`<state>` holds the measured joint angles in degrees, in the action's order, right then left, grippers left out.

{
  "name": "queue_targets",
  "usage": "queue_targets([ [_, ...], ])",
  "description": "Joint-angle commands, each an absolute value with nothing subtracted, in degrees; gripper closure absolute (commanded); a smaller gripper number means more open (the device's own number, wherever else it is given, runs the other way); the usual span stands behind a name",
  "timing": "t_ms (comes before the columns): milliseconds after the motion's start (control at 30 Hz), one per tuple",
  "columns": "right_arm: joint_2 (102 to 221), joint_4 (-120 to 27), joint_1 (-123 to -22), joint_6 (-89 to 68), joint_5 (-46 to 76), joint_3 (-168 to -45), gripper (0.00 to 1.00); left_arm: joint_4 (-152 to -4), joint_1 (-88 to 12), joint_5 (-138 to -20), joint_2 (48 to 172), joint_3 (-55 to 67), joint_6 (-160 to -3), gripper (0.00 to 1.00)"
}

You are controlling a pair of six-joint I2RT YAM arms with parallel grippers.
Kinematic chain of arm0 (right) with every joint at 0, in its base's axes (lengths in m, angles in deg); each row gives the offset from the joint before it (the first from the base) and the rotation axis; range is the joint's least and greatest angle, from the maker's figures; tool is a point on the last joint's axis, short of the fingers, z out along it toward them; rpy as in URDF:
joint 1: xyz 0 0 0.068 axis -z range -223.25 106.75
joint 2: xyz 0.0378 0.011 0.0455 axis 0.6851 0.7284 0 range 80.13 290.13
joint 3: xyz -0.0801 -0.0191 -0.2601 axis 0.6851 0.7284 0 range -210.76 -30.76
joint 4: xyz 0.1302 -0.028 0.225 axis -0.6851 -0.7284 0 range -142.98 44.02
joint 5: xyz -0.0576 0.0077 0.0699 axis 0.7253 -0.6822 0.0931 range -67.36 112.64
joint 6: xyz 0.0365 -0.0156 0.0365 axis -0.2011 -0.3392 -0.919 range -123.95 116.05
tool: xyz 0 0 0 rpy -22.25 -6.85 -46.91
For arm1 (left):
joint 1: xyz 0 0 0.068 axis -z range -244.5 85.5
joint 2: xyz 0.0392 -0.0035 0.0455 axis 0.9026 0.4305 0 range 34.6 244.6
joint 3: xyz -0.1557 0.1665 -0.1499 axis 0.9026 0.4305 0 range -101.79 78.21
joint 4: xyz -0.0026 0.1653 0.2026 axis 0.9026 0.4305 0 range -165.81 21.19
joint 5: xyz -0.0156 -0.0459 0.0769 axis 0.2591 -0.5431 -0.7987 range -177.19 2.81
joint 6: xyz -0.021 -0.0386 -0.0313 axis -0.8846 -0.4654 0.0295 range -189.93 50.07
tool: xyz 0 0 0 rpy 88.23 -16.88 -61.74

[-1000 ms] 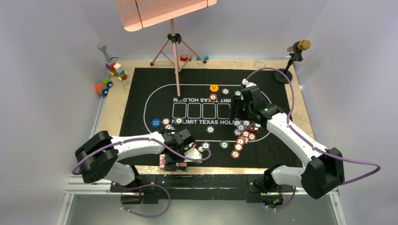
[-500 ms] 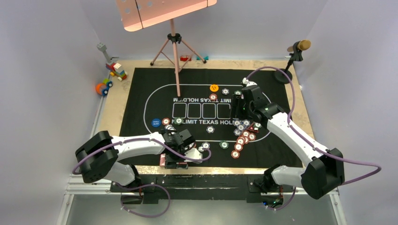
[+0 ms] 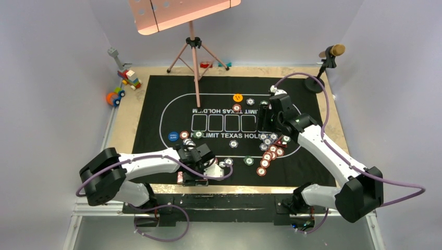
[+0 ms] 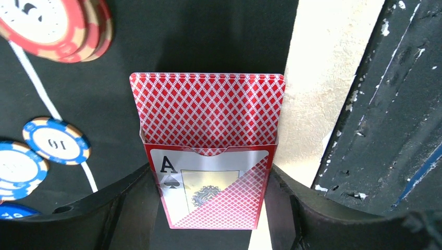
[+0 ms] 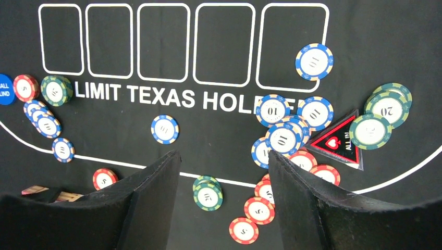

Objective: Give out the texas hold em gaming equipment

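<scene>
Left pincer (image 4: 211, 179) clamps one card box (image 4: 229, 208) at 7 o'clock on the mat (image 3: 156, 104), its edge over the surface (image 3: 122, 125). Right pincer (image 5: 224, 156) hangs wide and empty over the chip cluster (image 3: 268, 151) at 4 o'clock. One blue disc (image 3: 173, 136) lies at 9 o'clock, one orange disc (image 3: 238, 97) at 12 o'clock.

The left end effector (image 4: 211, 208) clamps the card box (image 4: 207, 112) by its sides (flap open, an ace of spades printed on the front). The box sits at the edge of the black mat (image 4: 208, 31), beside the pale desk (image 4: 326, 78). Red chips (image 4: 52, 26) and blue chips (image 4: 56, 141) lie to the left.
</scene>
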<state>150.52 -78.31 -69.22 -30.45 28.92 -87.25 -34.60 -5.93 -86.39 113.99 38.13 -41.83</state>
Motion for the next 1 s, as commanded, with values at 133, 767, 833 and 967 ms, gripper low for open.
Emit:
queue_targets([
  [133, 148.3, -77.5, -69.4, -30.6, 25.5, -90.6, 0.34, -27.4, -6.4, -84.0, 104.9, 32.6, -40.9, 1.0],
  [767, 141.5, -48.8, -69.5, -44.1, -11.5, -77.7, 0.25, -14.7, -12.3, -78.1, 105.8, 7.0, -41.0, 1.0],
  [833, 141.1, -46.4, -69.5, -45.4, -13.3, -77.0, 0.24, -14.9, -13.2, -77.6, 106.5, 5.2, -41.2, 1.0],
  [967, 141.3, -43.0, -69.7, -46.8, -15.7, -76.5, 0.22, -14.6, -14.2, -76.9, 108.9, 1.2, -42.2, 1.0],
])
